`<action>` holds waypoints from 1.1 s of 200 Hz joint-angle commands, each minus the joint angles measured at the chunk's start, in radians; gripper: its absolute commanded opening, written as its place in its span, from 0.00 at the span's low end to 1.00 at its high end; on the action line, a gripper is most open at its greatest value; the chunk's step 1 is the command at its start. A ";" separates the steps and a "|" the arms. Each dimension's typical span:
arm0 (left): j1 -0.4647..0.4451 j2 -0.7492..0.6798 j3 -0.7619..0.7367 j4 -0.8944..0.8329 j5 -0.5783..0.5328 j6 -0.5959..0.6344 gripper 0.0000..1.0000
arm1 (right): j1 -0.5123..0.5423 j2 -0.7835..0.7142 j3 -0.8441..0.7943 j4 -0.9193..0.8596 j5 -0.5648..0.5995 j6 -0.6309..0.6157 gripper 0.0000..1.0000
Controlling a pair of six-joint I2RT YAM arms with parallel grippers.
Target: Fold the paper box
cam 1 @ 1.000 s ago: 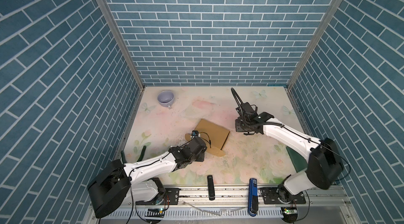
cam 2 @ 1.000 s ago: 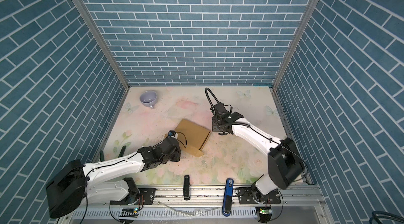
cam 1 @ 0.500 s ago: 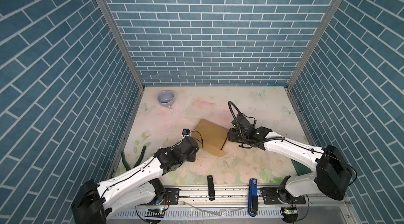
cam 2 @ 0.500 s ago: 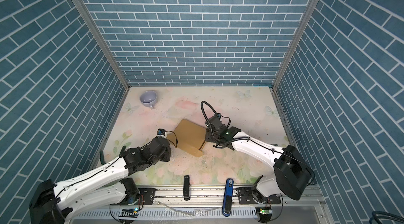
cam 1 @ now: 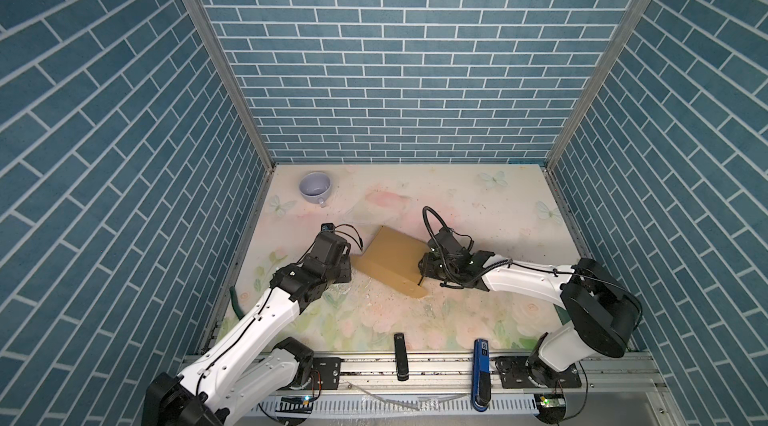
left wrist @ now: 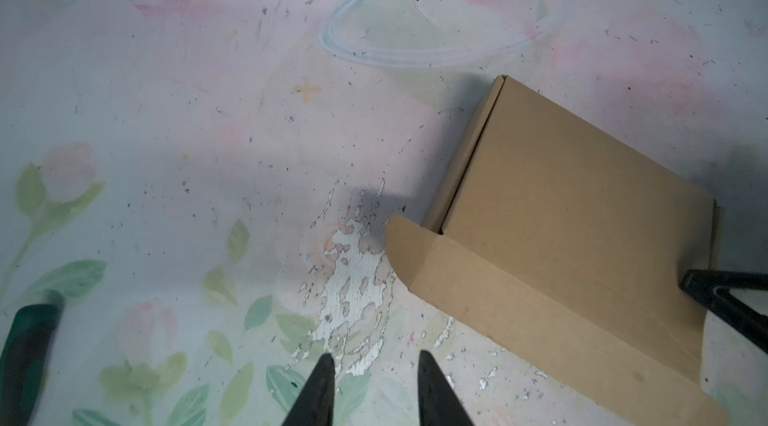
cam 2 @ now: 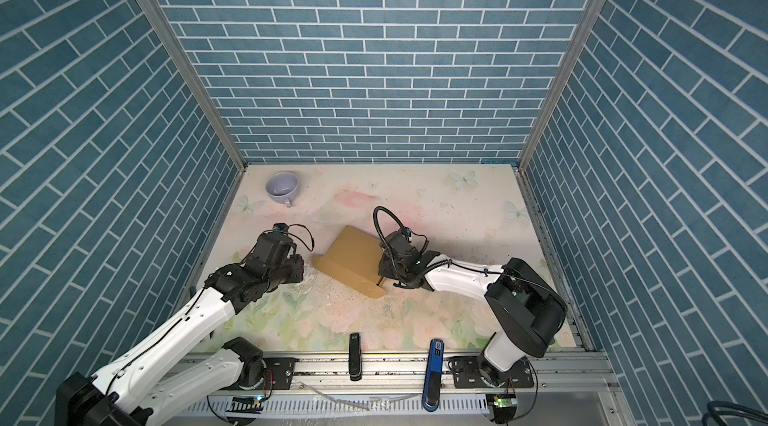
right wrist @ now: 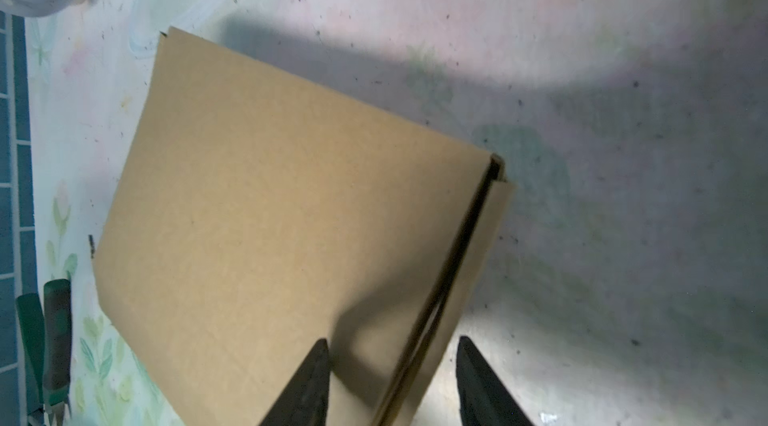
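The paper box (cam 1: 392, 259) (cam 2: 353, 255) is tan cardboard and lies mid-table with its lid panel folded down. A front flap with a rounded ear (left wrist: 401, 236) slopes out onto the mat. My right gripper (cam 1: 424, 272) (right wrist: 392, 343) is open and straddles the box's right side edge (right wrist: 457, 257), with one finger over the lid and the other over the mat. One of its fingers (left wrist: 706, 291) touches the box near its corner. My left gripper (left wrist: 374, 361) (cam 1: 348, 268) is open over bare mat beside the box's left corner, with nothing between its fingers.
A lilac mug (cam 1: 315, 189) (cam 2: 282, 189) stands at the back left. A printed oval on the mat lies behind the box. Green-handled tools (cam 1: 236, 301) (right wrist: 56, 332) lie by the left wall. A black bar (cam 1: 400, 355) and a blue bar (cam 1: 481, 365) sit on the front rail.
My right gripper came forward from behind the box to its right edge, and its jaws widened. My left gripper drew back from the front flap and now sits at the box's left corner.
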 commanded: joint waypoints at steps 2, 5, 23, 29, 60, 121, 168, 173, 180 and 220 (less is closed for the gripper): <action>0.045 0.056 0.048 0.055 0.070 0.075 0.37 | 0.023 -0.013 -0.040 0.015 0.011 0.067 0.49; 0.050 0.066 0.051 0.059 0.074 0.079 0.38 | 0.025 -0.014 -0.044 0.014 0.015 0.068 0.49; 0.084 0.112 0.063 0.094 0.106 0.085 0.38 | 0.034 -0.025 -0.061 0.026 0.021 0.078 0.50; 0.095 0.124 0.063 0.108 0.129 0.085 0.39 | 0.035 -0.025 -0.065 0.031 0.019 0.081 0.50; 0.114 0.173 0.079 0.159 0.166 0.104 0.44 | 0.041 -0.018 -0.084 0.075 0.008 0.088 0.44; 0.162 0.319 0.142 0.236 0.344 0.141 0.54 | 0.016 0.005 -0.117 0.113 -0.018 0.075 0.31; 0.162 0.391 0.115 0.280 0.435 0.126 0.55 | -0.096 -0.020 -0.110 0.047 -0.111 -0.056 0.28; 0.162 0.393 0.109 0.280 0.440 0.124 0.56 | -0.109 -0.018 -0.100 0.030 -0.122 -0.078 0.28; 0.162 0.395 0.099 0.278 0.445 0.124 0.57 | -0.126 -0.016 -0.085 0.008 -0.136 -0.105 0.27; 0.162 0.393 0.049 0.288 0.474 0.108 0.59 | -0.193 -0.008 0.007 -0.111 -0.194 -0.240 0.26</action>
